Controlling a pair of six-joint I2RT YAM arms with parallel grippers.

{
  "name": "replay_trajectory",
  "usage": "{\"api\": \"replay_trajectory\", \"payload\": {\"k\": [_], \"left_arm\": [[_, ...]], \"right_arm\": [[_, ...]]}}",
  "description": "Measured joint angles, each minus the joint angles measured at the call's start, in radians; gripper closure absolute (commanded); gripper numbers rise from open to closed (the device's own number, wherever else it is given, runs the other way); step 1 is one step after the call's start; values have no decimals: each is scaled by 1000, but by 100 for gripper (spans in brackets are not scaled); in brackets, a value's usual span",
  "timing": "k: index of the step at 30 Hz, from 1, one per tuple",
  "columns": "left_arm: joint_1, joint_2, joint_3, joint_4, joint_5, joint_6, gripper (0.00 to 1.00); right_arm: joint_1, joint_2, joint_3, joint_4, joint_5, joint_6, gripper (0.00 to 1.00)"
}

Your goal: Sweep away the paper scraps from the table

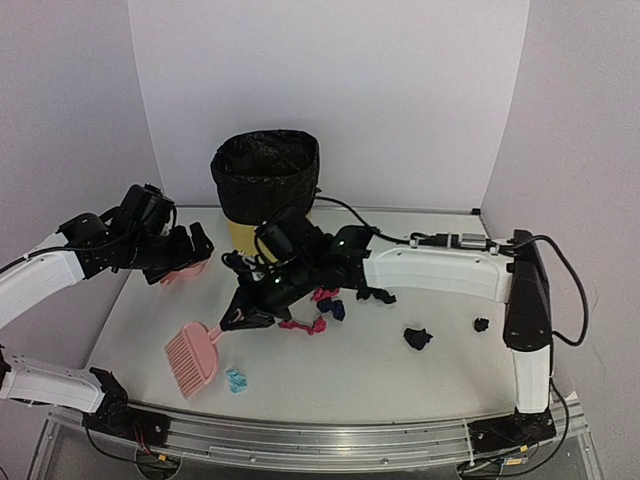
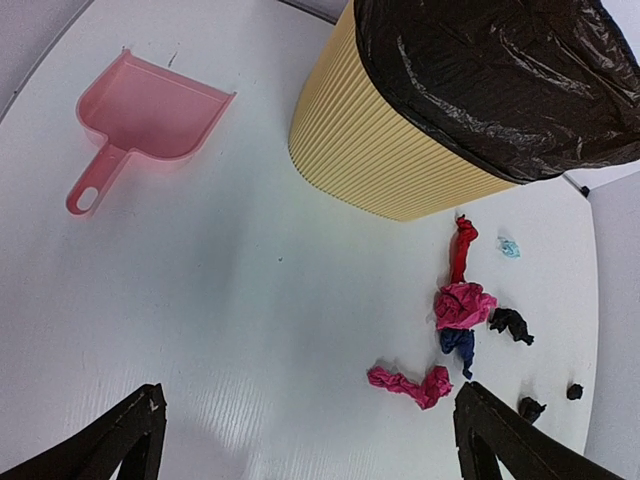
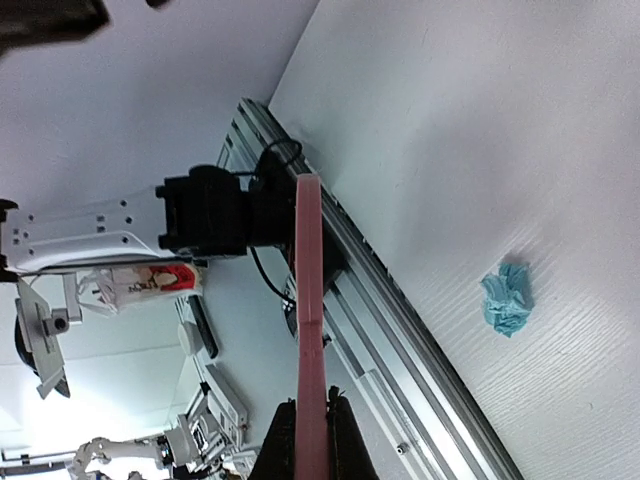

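**A:** If starting at the left: left gripper [image 2: 310, 405] spread wide, holding nothing, hanging over the table [image 2: 230, 300] near the pink dustpan [image 2: 150, 105].

**B:** Agreed. Should come down on the dustpan's handle, then set the pan's lip flat on the table, mouth turned toward the scraps.

**A:** Next along, the right gripper [image 3: 309, 430]: clamped shut on the handle of the pink brush [image 1: 192, 358], head pointing toward the near edge.

**B:** Better to keep the teeth pressed to the table and pull in short, slow strokes. Could begin with the light blue scrap [image 1: 236, 380], lying alone just right of the brush head, close to the front rail [image 1: 330, 440].

**A:** Then the main paper scraps [image 1: 320, 305], pink, red and navy, bunched mid-table in front of the yellow bin [image 1: 265, 185]. Further right, two black wads [image 1: 417, 338], well apart from the bunch.

**B:** Worth drawing those outliers inward first. No flicking; probably light enough to skitter off.

**A:** Any brand or writing?

**B:** None legible. Only a clear plastic bag with something red in it beyond the table edge in the right wrist view, any print too small to read.
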Motion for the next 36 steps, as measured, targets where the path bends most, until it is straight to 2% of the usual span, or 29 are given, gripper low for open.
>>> {"api": "replay_trajectory", "payload": {"k": [5,10,16,23,30,36], "left_arm": [[0,23,0,19,9,7,0],[0,61,1,30,26,15,0],[0,98,1,43,48,22,0],[0,123,1,64,62,18,0],[0,139,1,71,59,-5,0],[0,154,0,104,57,-34,0]], "right_arm": [[31,167,58,-112,-109,-33,100],[7,172,-15,-175,-105,-50,100],[-64,50,-175,-180,-87,-43,100],[-235,-142,-376,-217,-4,-52,100],[-371,-299,-428,-307,104,-119,100],[-447,-412,-435,-379,122,-222,100]]}}
